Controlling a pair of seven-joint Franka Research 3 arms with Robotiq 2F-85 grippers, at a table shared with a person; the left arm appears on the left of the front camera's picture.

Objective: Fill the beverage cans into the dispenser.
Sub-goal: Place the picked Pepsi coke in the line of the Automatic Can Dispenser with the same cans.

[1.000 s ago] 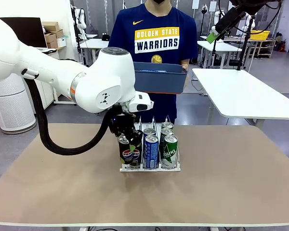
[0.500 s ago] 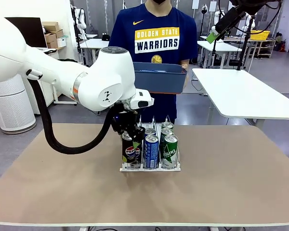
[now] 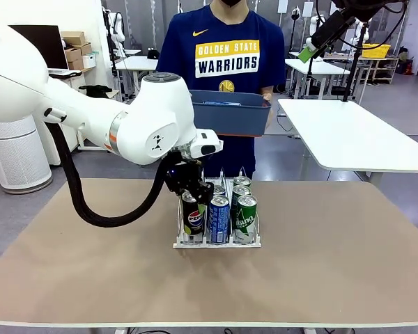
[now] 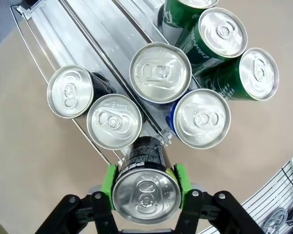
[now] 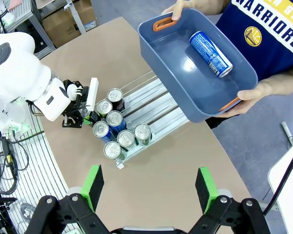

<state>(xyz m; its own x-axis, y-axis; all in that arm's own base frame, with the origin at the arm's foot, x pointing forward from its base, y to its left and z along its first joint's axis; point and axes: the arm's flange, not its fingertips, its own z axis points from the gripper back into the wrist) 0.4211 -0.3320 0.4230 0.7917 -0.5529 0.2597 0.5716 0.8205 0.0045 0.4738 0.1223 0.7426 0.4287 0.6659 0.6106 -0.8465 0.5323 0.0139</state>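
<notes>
1. The beverage cans: one black Pepsi can (image 4: 145, 156) sits upright in the left tool (image 4: 145, 181). You see the green pads pressed on both its sides, near the silver top.
2. Position: this can is at the robot-side end of the dispenser (image 5: 158, 103), left lane, just beside the front can of that lane. Whether it stands on the base or hangs a bit above, I cannot tell.
3. The dispenser is approx. in the middle of the counter (image 3: 348, 264), w/ its lanes pointing to the person (image 3: 223, 62).
4. Inside, all cans are upright, tops up: left lane 2 black cans (image 4: 114, 122), middle lane 2 blue cans (image 4: 160, 73), right lane 3 green cans (image 4: 219, 31). They are packed toward the robot-side end.
5. The right tool (image 5: 150, 179): jaws wide apart, not gripping. It is high above the counter and well apart from the dispenser.
6. The person holds a blue-grey tub (image 5: 183, 78) w/ both hands (image 5: 266, 92) at the far side of the counter. One blue can (image 5: 210, 46) lies on its side in the tub.
</notes>
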